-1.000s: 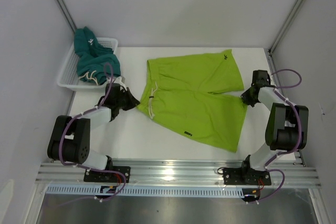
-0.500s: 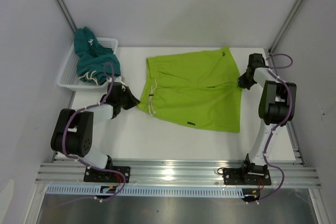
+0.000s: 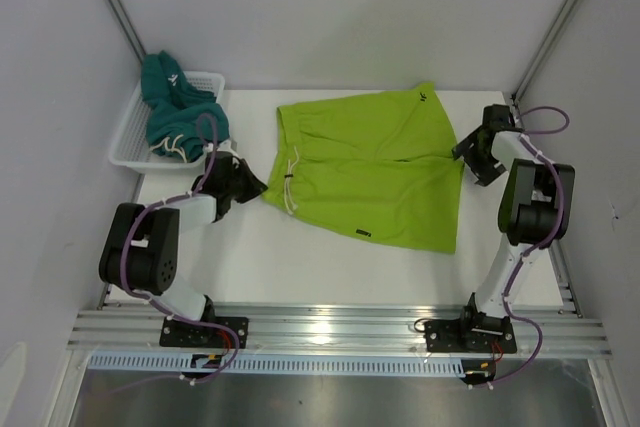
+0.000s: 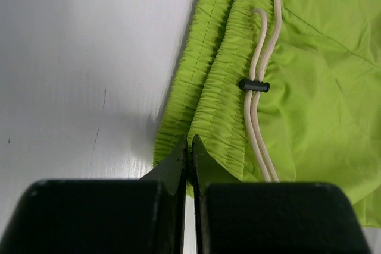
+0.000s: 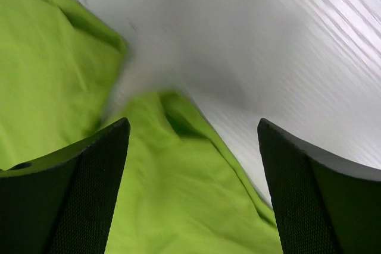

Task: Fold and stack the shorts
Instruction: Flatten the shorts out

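My overhead feed is bright and evenly lit, with only faint soft shadows on the white table (image 3: 260,259) and a hot glare patch on the aluminium rail (image 3: 330,323). The left wrist feed is crisp; the lime green shorts (image 4: 312,93) throw a soft grey shadow leftward. The right wrist feed is smeared, the table streaked.

No word, number or brand can be read anywhere. The lime shorts (image 3: 370,177) carry a small dark mark (image 3: 425,99) just left of and beyond the right pincer (image 3: 477,157), and a dark tag (image 3: 362,233) on the near hem. The teal shorts (image 3: 178,117), beyond the left pincer (image 3: 256,187), show a white mark (image 3: 171,75). All three are too small to make out.
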{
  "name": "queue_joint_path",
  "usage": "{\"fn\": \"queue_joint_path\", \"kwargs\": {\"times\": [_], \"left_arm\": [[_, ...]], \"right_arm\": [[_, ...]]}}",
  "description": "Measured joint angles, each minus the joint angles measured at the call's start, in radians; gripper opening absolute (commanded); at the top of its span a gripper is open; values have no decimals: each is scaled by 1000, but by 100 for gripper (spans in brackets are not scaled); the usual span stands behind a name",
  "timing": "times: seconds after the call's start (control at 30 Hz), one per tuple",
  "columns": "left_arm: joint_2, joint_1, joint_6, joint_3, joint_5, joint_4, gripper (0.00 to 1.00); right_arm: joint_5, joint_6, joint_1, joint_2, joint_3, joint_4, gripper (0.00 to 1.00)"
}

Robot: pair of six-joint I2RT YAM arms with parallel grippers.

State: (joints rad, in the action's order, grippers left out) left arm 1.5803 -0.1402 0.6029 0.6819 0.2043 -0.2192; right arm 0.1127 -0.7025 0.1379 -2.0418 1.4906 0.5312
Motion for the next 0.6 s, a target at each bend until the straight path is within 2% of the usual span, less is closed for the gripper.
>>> {"fn": "queue_joint_path", "kwargs": {"times": [0.1,0.13,0.17,0.2,0.4,0.6], "left_arm": [[-13,0,0,-5,0,-2,7],[-17,0,0,-7,0,-2,20],[-23,0,1,-11,0,-3,27],[-27,0,-2,-14,0,-3,40],[-89,0,6,-46,-15,5,78],[-174,-2,21,-109,-16,13,84]], "right_arm": [[9,0,1,129,-108,24,89],[11,-2,1,183,-141,34,89],[12,-3,1,241,-171,45,89],[11,-4,1,296,-198,46,89],[-35,-28,-29,674,-475,25,88],[-69,-83,-128,892,-676,64,82]]}}
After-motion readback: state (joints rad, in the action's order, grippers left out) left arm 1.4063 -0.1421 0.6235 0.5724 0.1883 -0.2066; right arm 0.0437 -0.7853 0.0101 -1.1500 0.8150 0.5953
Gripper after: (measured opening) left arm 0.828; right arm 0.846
